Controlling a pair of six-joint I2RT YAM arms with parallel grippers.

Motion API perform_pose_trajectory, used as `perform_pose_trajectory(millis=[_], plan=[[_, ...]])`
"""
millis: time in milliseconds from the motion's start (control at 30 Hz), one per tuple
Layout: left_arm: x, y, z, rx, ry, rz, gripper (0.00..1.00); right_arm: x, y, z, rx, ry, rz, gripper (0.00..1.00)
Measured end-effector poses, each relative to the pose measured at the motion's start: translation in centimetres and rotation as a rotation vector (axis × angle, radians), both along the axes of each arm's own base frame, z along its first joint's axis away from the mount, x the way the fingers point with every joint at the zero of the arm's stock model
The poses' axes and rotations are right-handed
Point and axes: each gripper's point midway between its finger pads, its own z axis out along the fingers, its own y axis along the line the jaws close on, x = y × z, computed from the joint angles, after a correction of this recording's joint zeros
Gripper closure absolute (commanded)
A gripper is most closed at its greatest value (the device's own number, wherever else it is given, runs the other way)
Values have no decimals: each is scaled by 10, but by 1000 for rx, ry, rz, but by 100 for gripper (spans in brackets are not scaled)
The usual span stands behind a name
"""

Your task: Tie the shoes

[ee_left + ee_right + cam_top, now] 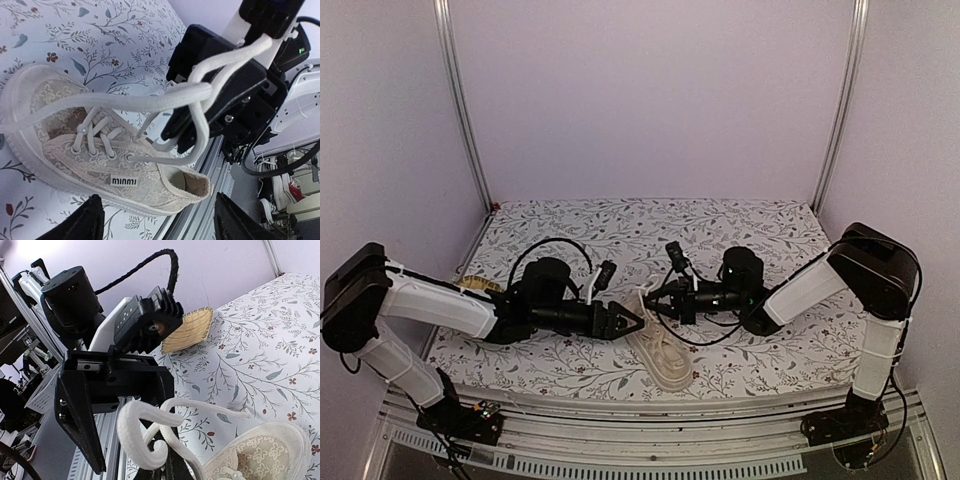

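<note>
Cream lacy cloth makes the shoe soft and light, so it may slide when pulled. It lies at the near middle of the table. Its laces are floppy; grab them near the ends. The left gripper has its fingers apart. The right gripper is pinched tight on the laces

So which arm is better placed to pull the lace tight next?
Right, probably: the right gripper is shut on the lace above the shoe, while the left gripper stands open and holds nothing.
</note>
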Motion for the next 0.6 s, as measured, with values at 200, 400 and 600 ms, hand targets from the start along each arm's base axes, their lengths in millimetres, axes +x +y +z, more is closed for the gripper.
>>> perform_pose_trajectory(millis=[200,400,600], plan=[[0,3,-1,-8,-26,0,58,-2,1,-2,-1,12,15,98],[12,1,-12,6,-46,37,66,-2,1,-5,-5,18,18,98],[24,-5,-23,18,-67,61,69,-2,1,-6,-6,21,19,98]])
